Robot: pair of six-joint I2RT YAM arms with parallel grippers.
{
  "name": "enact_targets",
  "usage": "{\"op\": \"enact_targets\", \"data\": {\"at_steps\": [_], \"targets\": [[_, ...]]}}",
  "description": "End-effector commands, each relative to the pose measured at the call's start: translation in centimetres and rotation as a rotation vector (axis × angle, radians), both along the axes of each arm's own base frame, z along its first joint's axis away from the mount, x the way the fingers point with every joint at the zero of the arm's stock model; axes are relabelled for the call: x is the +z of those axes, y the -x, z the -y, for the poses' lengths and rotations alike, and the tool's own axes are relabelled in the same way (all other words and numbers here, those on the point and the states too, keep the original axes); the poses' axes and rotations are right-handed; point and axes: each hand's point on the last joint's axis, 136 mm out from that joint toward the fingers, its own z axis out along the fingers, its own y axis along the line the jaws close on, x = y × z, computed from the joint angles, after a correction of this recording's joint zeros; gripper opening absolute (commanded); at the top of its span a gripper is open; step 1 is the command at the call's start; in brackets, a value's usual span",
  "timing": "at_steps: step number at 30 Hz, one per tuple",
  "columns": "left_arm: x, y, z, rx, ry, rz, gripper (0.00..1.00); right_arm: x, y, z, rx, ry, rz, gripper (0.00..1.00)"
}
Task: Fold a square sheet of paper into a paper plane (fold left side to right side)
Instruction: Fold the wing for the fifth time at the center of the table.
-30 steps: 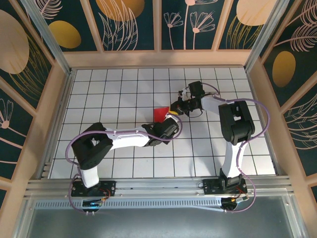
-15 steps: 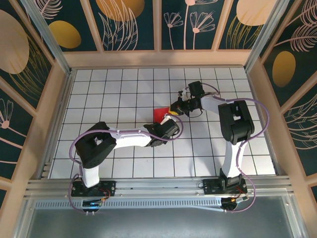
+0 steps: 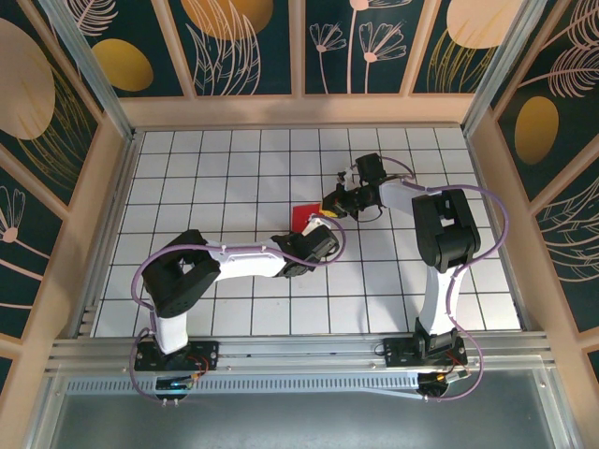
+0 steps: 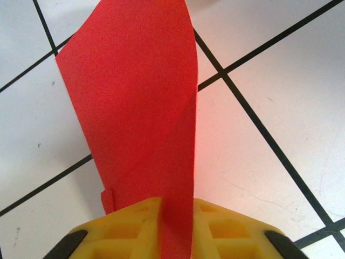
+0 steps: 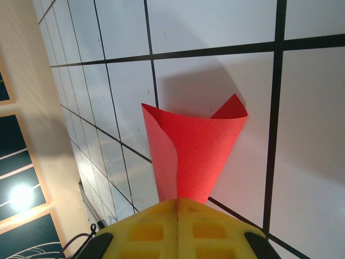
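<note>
The red paper point(image 3: 304, 212) sits mid-table between both arms, curled up off the grid. In the left wrist view the red paper point(image 4: 135, 102) rises as a folded sheet from between my yellow fingers point(image 4: 129, 226); the left gripper point(image 4: 177, 216) is closing on its near edge. In the right wrist view the paper point(image 5: 197, 154) curls into a cone, its narrow end pinched in the right gripper point(image 5: 178, 208), which is shut on it. From above, the left gripper point(image 3: 318, 236) sits just below the paper and the right gripper point(image 3: 333, 208) at its right.
The white gridded table point(image 3: 234, 168) is bounded by wooden walls point(image 3: 103, 187) on the left, back and right. An aluminium rail point(image 3: 299, 351) runs along the near edge by the arm bases. Purple cables loop around both arms.
The visible red patch has shrunk and shifted slightly right as the paper curls between the two grippers. The left arm's elbow has drawn in a little.
</note>
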Motion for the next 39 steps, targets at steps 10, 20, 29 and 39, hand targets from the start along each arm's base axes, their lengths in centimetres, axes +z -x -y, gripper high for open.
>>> {"op": "enact_targets", "data": {"at_steps": [10,20,29,39], "targets": [[-0.8,0.4,0.7,0.031,0.091,-0.009,0.03,1.6,-2.6,3.9,-0.142,0.064,0.096,0.12],[-1.1,0.4,2.1,-0.007,0.139,-0.048,0.00,4.7,-4.5,12.7,-0.365,0.119,0.213,0.20],[-0.4,-0.7,2.4,-0.028,0.281,-0.133,0.00,5.0,-4.3,15.2,-0.407,0.132,0.252,0.30],[0.2,-1.3,3.3,-0.019,0.499,-0.293,0.00,5.4,-4.1,15.3,-0.408,0.106,0.299,0.45]]}}
